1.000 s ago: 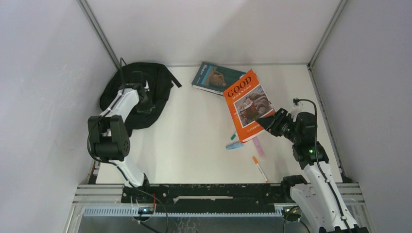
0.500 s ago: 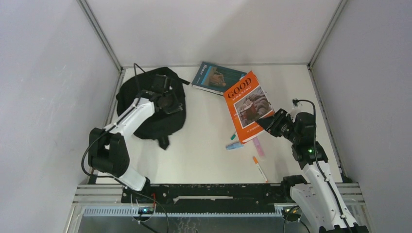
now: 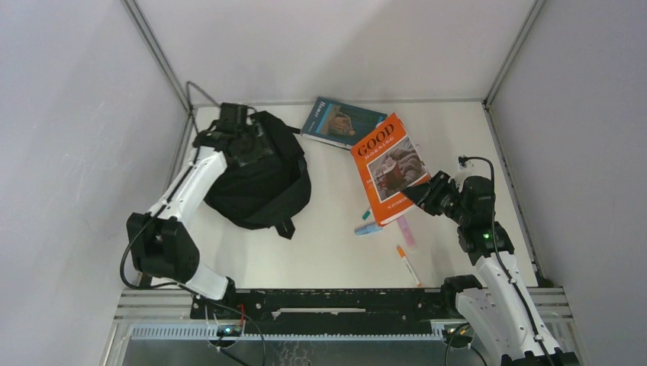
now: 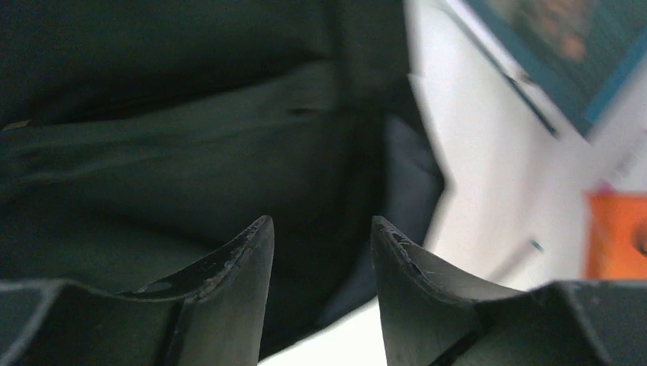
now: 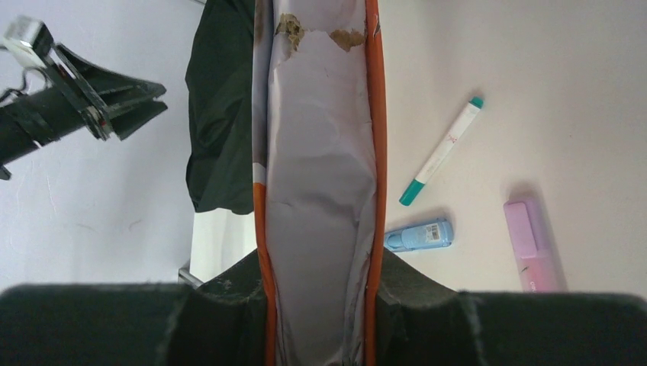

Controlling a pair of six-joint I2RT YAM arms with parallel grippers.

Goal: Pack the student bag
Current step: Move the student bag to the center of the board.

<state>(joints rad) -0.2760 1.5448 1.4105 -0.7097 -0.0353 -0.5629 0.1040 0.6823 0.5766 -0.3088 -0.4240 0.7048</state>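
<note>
The student bag [image 3: 259, 179], a black soft backpack, lies at the left of the table. My left gripper [image 3: 246, 146] hovers over its top left part. In the left wrist view this gripper [image 4: 320, 229] stands open, with only the dark fabric of the bag [image 4: 168, 152] behind the gap. My right gripper [image 3: 423, 191] is shut on the lower corner of an orange book [image 3: 389, 168], which is lifted at a tilt. In the right wrist view the gripper [image 5: 320, 274] clamps the orange book [image 5: 320, 152] by both covers, its pages facing the camera.
A teal book [image 3: 339, 122] lies at the back beside the orange one. Under the orange book lie a teal pen [image 3: 366, 215], a blue corrector [image 3: 368, 228], a pink highlighter [image 3: 406, 230] and an orange pen [image 3: 407, 264]. Grey walls close in both sides.
The left arm dragged the bag to the right, towards the middle of the table, then opened its jaws and let go of it. The right arm holds the orange book almost still.
</note>
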